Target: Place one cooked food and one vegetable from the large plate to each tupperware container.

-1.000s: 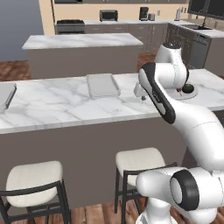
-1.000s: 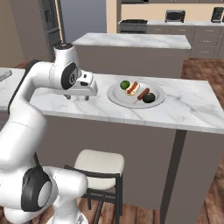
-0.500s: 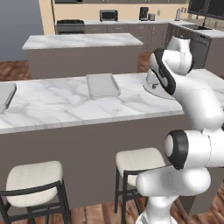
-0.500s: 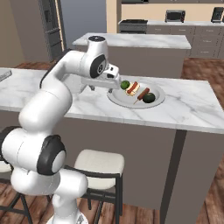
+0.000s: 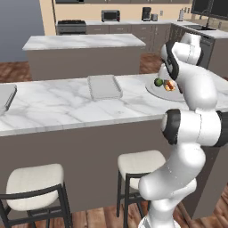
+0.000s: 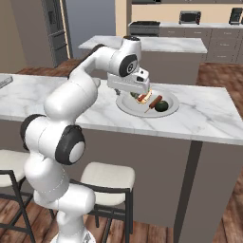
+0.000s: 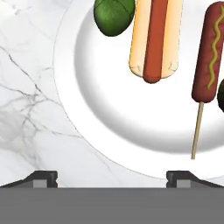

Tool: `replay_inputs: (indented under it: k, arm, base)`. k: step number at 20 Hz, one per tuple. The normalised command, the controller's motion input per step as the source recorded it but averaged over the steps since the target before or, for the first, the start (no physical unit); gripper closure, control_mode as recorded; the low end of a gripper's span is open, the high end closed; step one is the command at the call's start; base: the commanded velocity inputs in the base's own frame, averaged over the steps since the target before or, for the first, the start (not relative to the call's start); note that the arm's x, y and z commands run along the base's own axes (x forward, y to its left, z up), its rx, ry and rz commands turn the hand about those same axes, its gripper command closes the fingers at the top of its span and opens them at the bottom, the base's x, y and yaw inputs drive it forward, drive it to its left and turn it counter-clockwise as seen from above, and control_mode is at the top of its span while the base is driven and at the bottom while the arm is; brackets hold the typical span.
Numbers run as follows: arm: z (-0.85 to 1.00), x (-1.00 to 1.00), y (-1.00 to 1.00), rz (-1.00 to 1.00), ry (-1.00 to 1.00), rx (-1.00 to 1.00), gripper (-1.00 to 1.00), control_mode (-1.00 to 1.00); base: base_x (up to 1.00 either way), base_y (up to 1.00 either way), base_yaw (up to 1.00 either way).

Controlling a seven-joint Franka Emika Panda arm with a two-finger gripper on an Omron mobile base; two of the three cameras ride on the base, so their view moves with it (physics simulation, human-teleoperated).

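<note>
Marble surface [image 5: 58, 104]: two tupperware containers [image 5: 104, 87] seen from left base. Large plate [image 6: 171, 108] at right end, under gripper [image 7: 111, 177], jaws spread wide, nothing held. Hand view resolves hot dog [image 7: 154, 39], corn dog [image 7: 210, 52], green vegetable [image 7: 113, 15]. No writing legible.

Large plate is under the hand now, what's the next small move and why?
Probably ease the open gripper forward over the hot dog and lower onto it: the large plate still holds all its food, and the fingertips sit short of it, above the plate's near rim.
</note>
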Motion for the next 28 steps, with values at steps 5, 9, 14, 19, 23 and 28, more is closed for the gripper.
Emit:
replay_inputs:
  k: [5,9,14,19,23,28]
  arm:
    - [-0.16,0.51,-0.23,-0.07,0.16,-0.07,-1.00,-1.00]
    - [-0.27,0.47,-0.22,-0.12,0.06,-0.16,-1.00,-1.00]
    - [-0.24,0.62,-0.20,-0.08,0.03,-0.11,-1.00,-1.00]
    - [-0.12,0.48,-0.08,-0.03,0.03,-0.01,-1.00,-1.00]
    - [-0.13,0.09,0.00,0.00,0.00,0.00,-1.00,-1.00]
    - [-0.17,-0.01,0.00,0.00,0.01,0.00,-1.00,-1.00]
  base:
    - [0.00,0.00,0.00]
    - [0.00,0.00,0.00]
    - [0.00,0.00,0.00]
    - [0.00,0.00,0.00]
    - [0.00,0.00,0.00]
    - [0.00,0.00,0.00]
